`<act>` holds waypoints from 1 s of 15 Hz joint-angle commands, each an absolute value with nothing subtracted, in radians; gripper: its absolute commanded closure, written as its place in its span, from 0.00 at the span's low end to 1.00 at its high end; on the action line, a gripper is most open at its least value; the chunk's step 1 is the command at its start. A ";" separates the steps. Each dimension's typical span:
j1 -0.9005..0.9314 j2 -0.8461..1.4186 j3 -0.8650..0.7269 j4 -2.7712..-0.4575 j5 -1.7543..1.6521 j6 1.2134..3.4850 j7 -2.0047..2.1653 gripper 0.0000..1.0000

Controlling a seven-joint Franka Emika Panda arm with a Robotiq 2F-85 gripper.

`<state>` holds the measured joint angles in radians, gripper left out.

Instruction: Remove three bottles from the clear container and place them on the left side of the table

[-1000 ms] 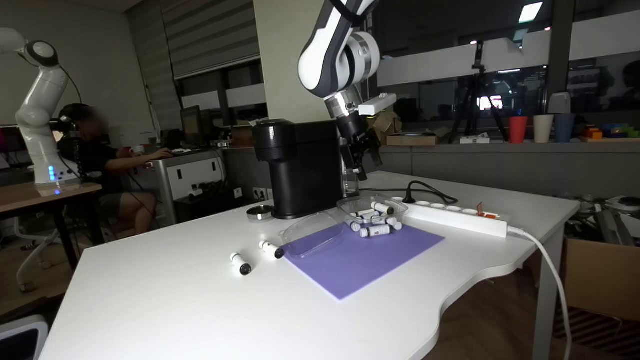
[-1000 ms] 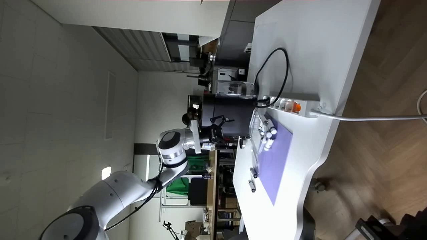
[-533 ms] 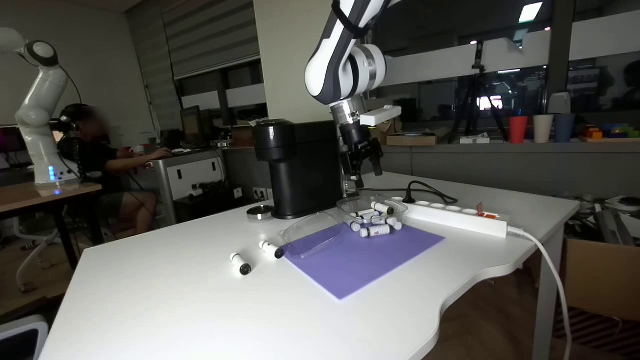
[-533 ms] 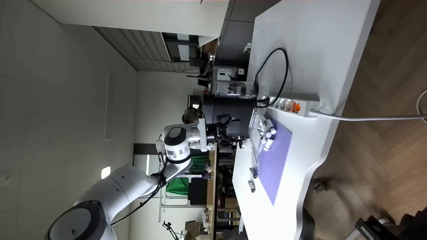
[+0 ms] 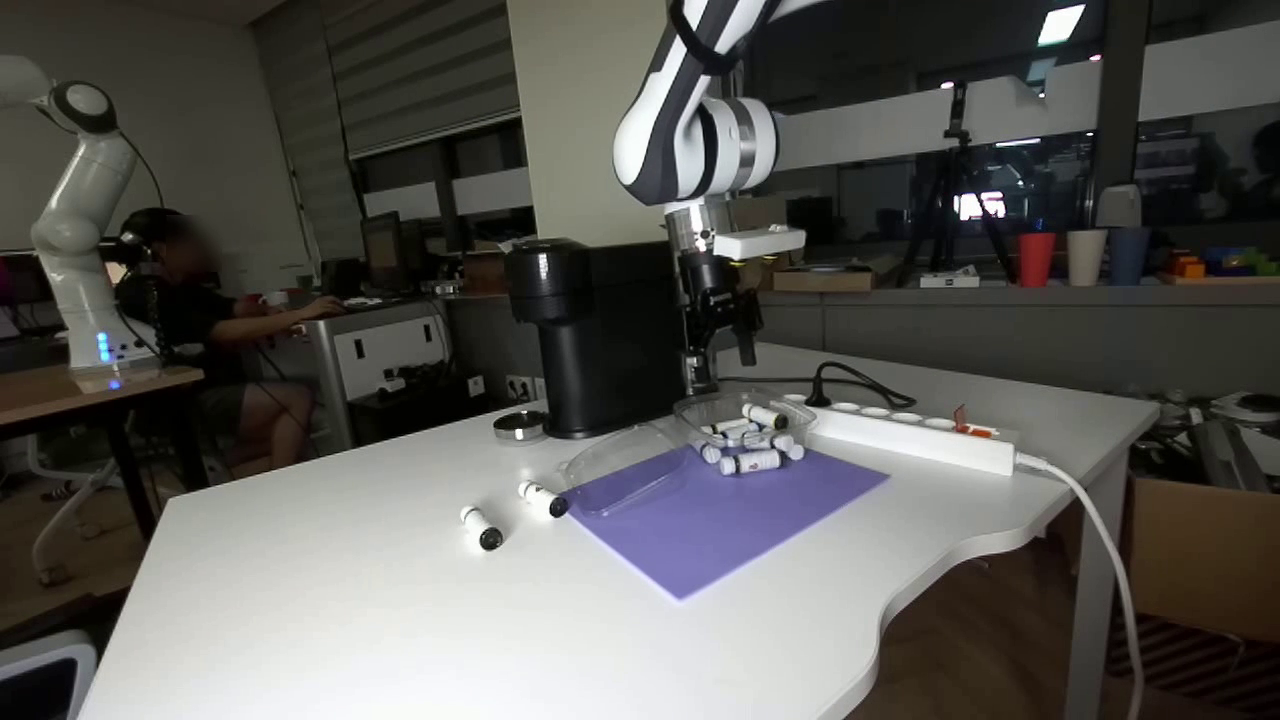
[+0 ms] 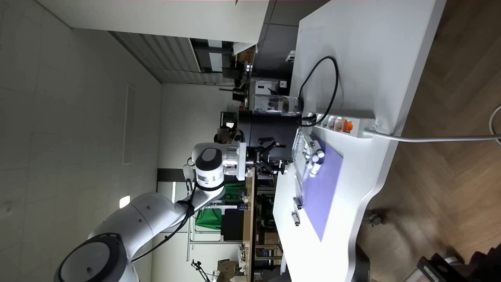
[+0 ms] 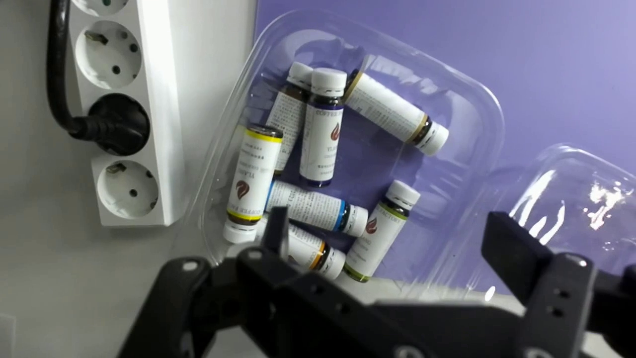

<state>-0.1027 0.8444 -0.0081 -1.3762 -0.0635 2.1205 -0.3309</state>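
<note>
My gripper (image 7: 390, 237) stands open above the clear container (image 7: 437, 184), nothing between its fingers. Several bottles lie in that container, white-labelled with white caps. A green-banded bottle (image 7: 376, 233) shows between the fingers in the wrist view. The left finger partly hides an orange-banded bottle (image 7: 318, 251); a blue-banded bottle (image 7: 313, 206) lies beside it. In an exterior view the gripper (image 5: 722, 360) points down at the container's back edge. Two more bottles rest outside on the white table (image 5: 350, 600): a nearer bottle (image 5: 481, 528) and another bottle (image 5: 543, 498) by the mat's corner.
A second clear plastic piece (image 5: 625, 470) lies on the purple mat (image 5: 720, 540) beside the container. The tall black machine (image 5: 610, 340) stands close behind the gripper. A white power strip (image 5: 910, 440) with a black plug borders the container. A round metal dish (image 5: 520, 427) sits near the machine.
In both exterior views my gripper has come lower and swung from tilted to nearly vertical, staying open. The bottles, container and mat have not moved.
</note>
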 commanded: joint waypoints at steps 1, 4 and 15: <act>-0.108 0.846 -0.001 -1.373 -0.068 2.118 -0.328 0.00; -0.111 0.851 0.001 -1.371 -0.061 2.119 -0.326 0.00; -0.179 0.921 0.019 -1.346 0.048 2.099 -0.317 0.00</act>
